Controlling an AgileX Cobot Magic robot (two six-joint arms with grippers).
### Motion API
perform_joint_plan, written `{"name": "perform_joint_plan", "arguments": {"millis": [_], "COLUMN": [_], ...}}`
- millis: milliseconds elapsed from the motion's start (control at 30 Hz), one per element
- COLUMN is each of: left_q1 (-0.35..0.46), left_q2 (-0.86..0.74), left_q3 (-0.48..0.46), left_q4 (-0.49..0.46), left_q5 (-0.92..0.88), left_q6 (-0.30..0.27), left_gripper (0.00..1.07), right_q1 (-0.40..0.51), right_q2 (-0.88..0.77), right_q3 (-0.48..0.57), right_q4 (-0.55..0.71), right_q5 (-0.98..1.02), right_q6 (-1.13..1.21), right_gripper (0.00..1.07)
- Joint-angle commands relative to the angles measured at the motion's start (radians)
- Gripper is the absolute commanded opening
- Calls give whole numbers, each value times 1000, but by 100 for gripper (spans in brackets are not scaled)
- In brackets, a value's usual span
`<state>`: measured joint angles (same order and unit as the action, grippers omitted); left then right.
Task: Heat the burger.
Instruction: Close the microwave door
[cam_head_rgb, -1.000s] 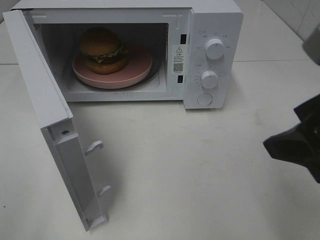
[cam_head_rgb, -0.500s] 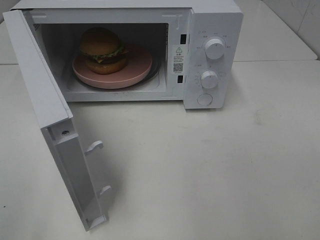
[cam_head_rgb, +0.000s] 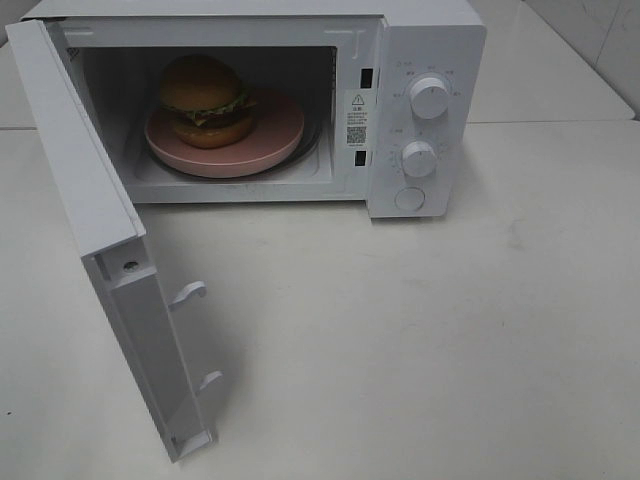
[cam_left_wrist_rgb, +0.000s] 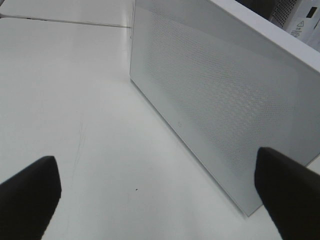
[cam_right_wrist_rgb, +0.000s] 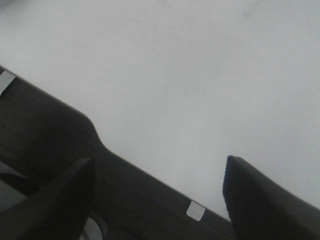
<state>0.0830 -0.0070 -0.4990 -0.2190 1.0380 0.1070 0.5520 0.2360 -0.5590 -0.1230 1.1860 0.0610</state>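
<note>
burger (cam_head_rgb: 205, 100) is seen on pink plate (cam_head_rgb: 283, 138) inside microwave (cam_head_rgb: 430, 45), door (cam_head_rgb: 85, 195) open. left gripper (cam_left_wrist_rgb: 155, 162) and right gripper (cam_right_wrist_rgb: 160, 161) are spread apart, nothing gripped.

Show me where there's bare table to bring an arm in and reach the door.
Widest bare table: in front of the microwave, right of the open door. Another strip lies right of the knobs. Left of the door only a narrow strip shows. Inside it is crowded: the plate with the burger fills most of the floor.
</note>
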Motion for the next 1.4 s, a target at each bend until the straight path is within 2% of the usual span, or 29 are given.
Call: {"name": "perform_joint_plan", "arguments": {"millis": [33,100,133,233,600,1400], "left_q1": [4,4,4,4,4,4], "left_q2": [-17,-17,-17,-17,-17,-17], "left_q3": [3,3,3,3,3,3], "left_q4": [1,1,1,1,1,1], "left_q5": [-7,-7,-7,-7,-7,-7], "left_q6": [0,0,0,0,0,0], "left_gripper": [98,98,98,98,98,98], "right_q1": [-68,-148,-148,-222,-352,-353], "right_q2": [-53,-110,-110,-176,-267,-266], "right_q3": [9,11,11,12,51,51], "right_q4": [-5,-2,-2,-2,4,4], "right_q5": [-27,-60,-60,-104,-148,-148], "right_q6": [12,13,13,35,70,70], "right_gripper": [71,71,71,71,71,71]}}
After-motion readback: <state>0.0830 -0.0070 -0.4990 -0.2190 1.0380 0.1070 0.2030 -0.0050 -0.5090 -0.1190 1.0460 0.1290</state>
